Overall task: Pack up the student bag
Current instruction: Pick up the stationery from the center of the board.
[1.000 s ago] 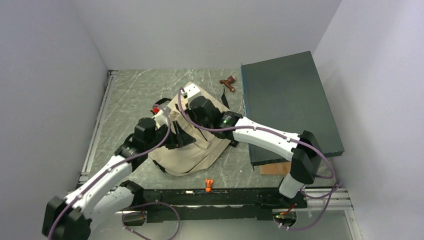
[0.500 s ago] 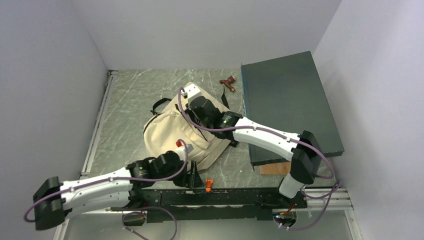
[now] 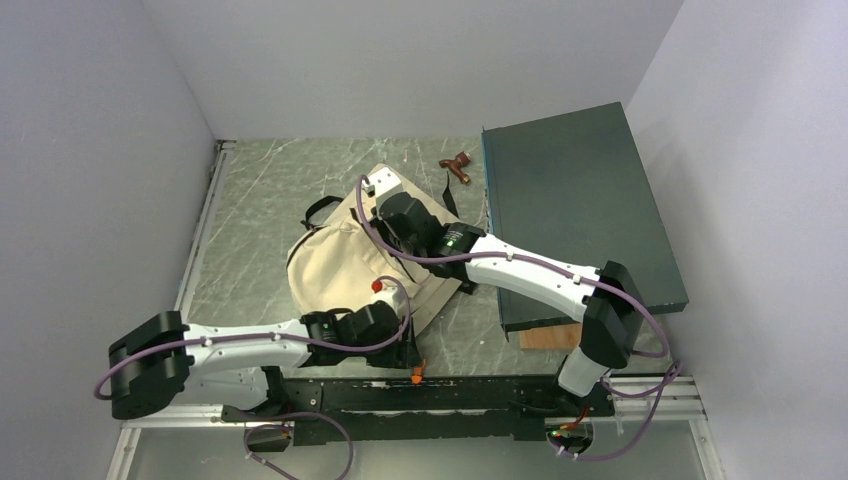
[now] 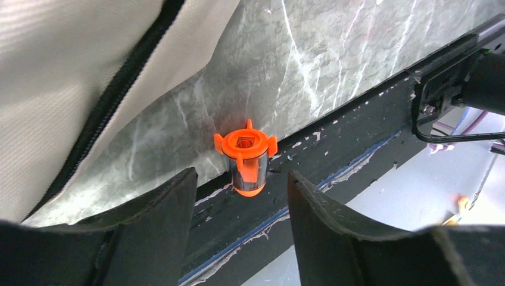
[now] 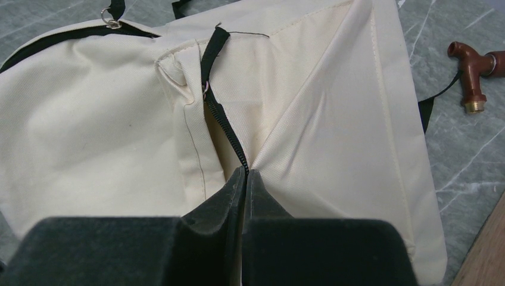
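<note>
The cream canvas student bag [image 3: 330, 265] lies flat in the middle of the table, its black zip edge showing in the right wrist view [image 5: 223, 128]. My right gripper [image 5: 245, 179] is shut on the bag's zip edge and pinches the cloth there; from above it sits on the bag's far right part [image 3: 392, 215]. My left gripper [image 4: 241, 193] is open and empty, low at the table's near edge, just short of a small orange cap-like piece [image 4: 246, 156] that stands by the black rail [image 3: 417, 371]. The bag's corner [image 4: 65, 71] lies to its left.
A big dark teal flat box [image 3: 575, 205] lies on the right, with a brown board [image 3: 548, 336] under its near end. A small brown tap-shaped object [image 3: 457, 165] lies at the back, also in the right wrist view [image 5: 473, 68]. The black rail [image 3: 480, 385] runs along the near edge.
My left arm has left the bag's near side, swung down to the near edge, then reached right to the orange piece. The right gripper has stayed shut on the bag.
</note>
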Tool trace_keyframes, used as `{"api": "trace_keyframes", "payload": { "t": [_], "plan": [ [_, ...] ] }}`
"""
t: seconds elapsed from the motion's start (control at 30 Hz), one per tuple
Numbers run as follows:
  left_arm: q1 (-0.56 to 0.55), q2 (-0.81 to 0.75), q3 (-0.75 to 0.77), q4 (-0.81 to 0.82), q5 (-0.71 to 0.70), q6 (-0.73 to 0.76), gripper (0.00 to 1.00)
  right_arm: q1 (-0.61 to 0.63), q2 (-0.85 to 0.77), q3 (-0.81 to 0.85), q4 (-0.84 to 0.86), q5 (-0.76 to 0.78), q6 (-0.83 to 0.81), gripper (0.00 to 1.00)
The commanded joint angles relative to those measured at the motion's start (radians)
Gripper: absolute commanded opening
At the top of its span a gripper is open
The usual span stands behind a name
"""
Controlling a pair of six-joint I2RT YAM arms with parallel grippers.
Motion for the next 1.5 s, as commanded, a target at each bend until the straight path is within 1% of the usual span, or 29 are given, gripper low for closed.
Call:
{"api": "trace_keyframes", "payload": {
  "t": [0.0, 0.2, 0.3, 0.37, 0.47, 0.6, 0.67, 0.8, 0.87, 0.93, 1.1, 1.17, 1.2, 1.27, 1.3, 1.4, 1.47],
  "plan": [
    [-0.026, 0.062, 0.056, 0.056, -0.004, -0.045, 0.58, 0.006, -0.057, -0.014, 0.048, -0.017, 0.009, 0.0],
    [-0.057, 0.087, 0.07, 0.032, -0.009, -0.065, 0.52, 0.006, -0.062, -0.022, 0.059, -0.019, 0.006, 0.0],
    [-0.06, 0.116, 0.091, -0.012, -0.017, -0.075, 0.52, 0.006, -0.069, -0.032, 0.071, -0.018, 0.006, 0.0],
    [-0.06, 0.135, 0.102, -0.008, -0.021, -0.068, 0.51, 0.006, -0.07, -0.038, 0.074, -0.018, 0.008, 0.0],
    [-0.059, 0.156, 0.119, -0.029, -0.035, -0.065, 0.47, 0.006, -0.07, -0.034, 0.068, -0.02, 0.01, 0.0],
    [-0.059, 0.138, 0.119, -0.073, -0.083, -0.081, 0.41, 0.005, -0.077, -0.036, 0.065, -0.015, 0.007, 0.0],
    [-0.053, 0.14, 0.123, -0.088, -0.084, -0.085, 0.39, 0.006, -0.079, -0.036, 0.064, -0.014, 0.007, 0.0],
    [-0.049, 0.154, 0.139, -0.098, -0.076, -0.071, 0.31, 0.006, -0.083, -0.043, 0.062, -0.015, 0.007, 0.0],
    [-0.046, 0.123, 0.142, -0.109, -0.089, -0.053, 0.27, 0.006, -0.086, -0.046, 0.06, -0.012, 0.007, 0.0],
    [-0.037, 0.075, 0.153, -0.156, -0.103, -0.025, 0.24, 0.006, -0.093, -0.049, 0.061, -0.008, 0.008, 0.0],
    [0.002, -0.124, 0.174, -0.323, -0.135, 0.032, 0.18, 0.004, -0.103, -0.058, 0.072, -0.02, 0.006, 0.0],
    [0.057, -0.201, 0.185, -0.392, -0.109, 0.066, 0.16, 0.004, -0.107, -0.064, 0.074, -0.024, 0.013, 0.0],
    [0.103, -0.233, 0.189, -0.41, -0.074, 0.09, 0.14, 0.003, -0.111, -0.071, 0.082, -0.031, 0.017, 0.0],
    [0.241, -0.276, 0.199, -0.43, 0.038, 0.158, 0.13, 0.003, -0.116, -0.085, 0.098, -0.046, 0.024, 0.0],
    [0.33, -0.29, 0.201, -0.433, 0.108, 0.183, 0.12, 0.003, -0.117, -0.089, 0.099, -0.05, 0.028, 0.0],
    [0.562, -0.306, 0.216, -0.372, 0.268, 0.222, 0.1, 0.001, -0.117, -0.095, 0.097, -0.058, 0.036, 0.0],
    [0.673, -0.269, 0.246, -0.316, 0.347, 0.216, 0.11, 0.001, -0.115, -0.096, 0.101, -0.066, 0.041, 0.0]
  ]
}}
